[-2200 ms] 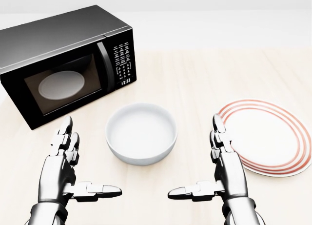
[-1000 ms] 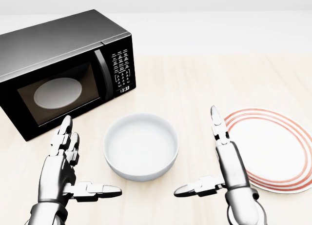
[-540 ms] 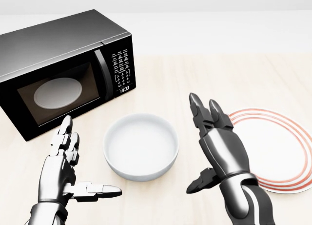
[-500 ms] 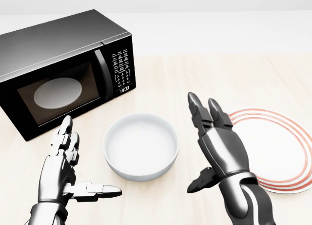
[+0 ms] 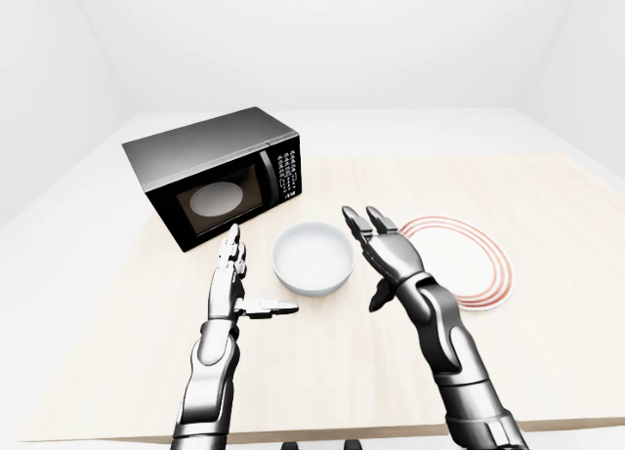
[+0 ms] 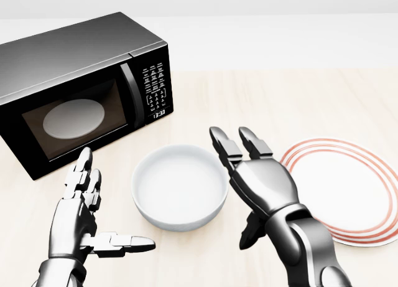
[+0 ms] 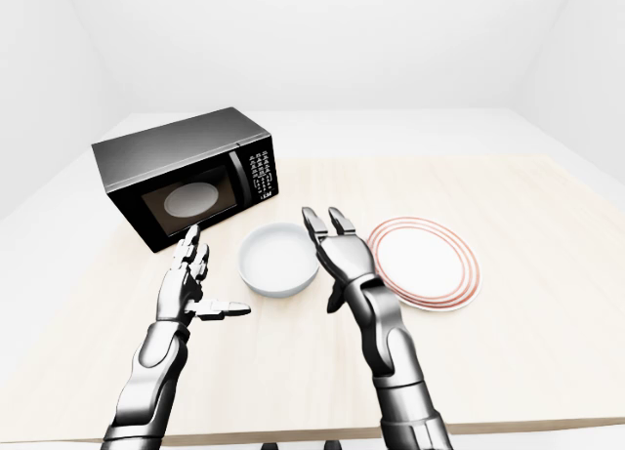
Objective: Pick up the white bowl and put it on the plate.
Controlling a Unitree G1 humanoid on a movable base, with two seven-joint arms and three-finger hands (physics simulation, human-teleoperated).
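The round white bowl [image 6: 180, 186] is sitting on the pale wooden table [image 6: 280, 100], smooth and shiny, with nothing in it. The right hand [image 6: 256, 178] of shiny grey metal is hovering just beside the bowl's right rim, fingers spread wide, holding nothing. The left hand [image 6: 81, 207] is waiting near the bowl's left side, also spread wide, thumb sticking out. The flat round plate [image 6: 348, 188] with red rings is lying to the right. A boxy black microwave [image 6: 81, 84] is standing at the upper left.

bare simulated kitchen setup: black microwave [image 5: 217, 184], striped plate [image 5: 467, 269] on pale wood table [image 5: 547, 235], blank white walls.
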